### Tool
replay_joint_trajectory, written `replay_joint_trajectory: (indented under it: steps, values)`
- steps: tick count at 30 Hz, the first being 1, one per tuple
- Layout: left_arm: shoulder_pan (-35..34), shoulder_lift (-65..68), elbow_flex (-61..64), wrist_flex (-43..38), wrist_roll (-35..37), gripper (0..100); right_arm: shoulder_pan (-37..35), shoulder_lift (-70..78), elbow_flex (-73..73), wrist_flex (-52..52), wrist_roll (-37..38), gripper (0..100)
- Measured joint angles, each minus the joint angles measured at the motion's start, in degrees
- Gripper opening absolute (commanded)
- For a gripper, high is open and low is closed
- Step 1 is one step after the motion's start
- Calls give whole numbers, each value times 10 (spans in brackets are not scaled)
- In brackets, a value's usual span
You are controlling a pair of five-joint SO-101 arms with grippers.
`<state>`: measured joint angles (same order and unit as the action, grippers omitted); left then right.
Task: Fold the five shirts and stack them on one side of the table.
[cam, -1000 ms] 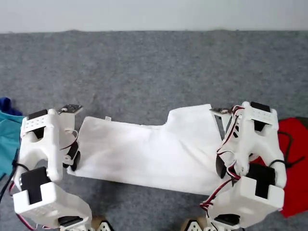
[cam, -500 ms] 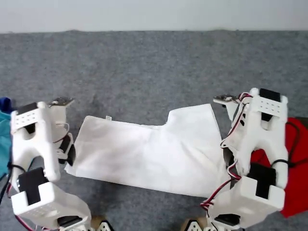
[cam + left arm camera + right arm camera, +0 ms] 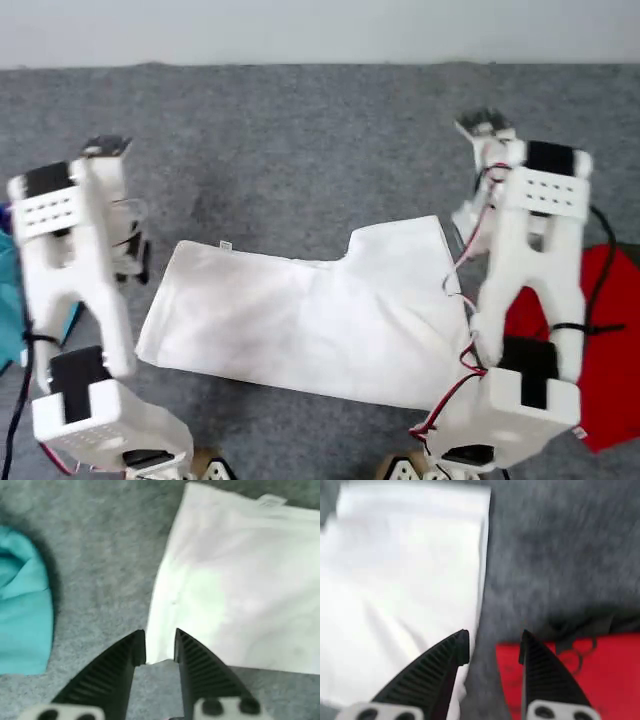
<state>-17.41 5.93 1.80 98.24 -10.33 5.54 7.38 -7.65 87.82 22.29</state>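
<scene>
Toward six o'clock on the grey table (image 3: 300,130), a white shirt (image 3: 320,320) lies flat, seemingly part-folded, with an arm at each short end, likely so both can take its edges together. The left gripper (image 3: 160,645) is narrowly parted and the right gripper (image 3: 494,647) wider; both are empty. A teal shirt (image 3: 22,605) at nine o'clock and a red shirt (image 3: 555,665) at four are cut off by the arms and the frame.

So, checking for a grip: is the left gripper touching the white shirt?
Apart. The high view shows the left gripper with a stretch of bare grey table between it and the white shirt.
</scene>
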Motion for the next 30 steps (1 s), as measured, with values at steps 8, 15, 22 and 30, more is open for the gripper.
replay_joint_trajectory:
  steps: [8,15,22,30]
  values:
    - [91,67,4,0,11,101,-74,81,19,-160,-126,169]
    - [96,139,4,0,11,101,-77,179,-16,-196,-131,169]
    - [96,144,4,0,14,101,-63,269,-113,-196,-131,169]
    - [96,147,4,0,14,101,-61,350,-183,-196,-129,168]
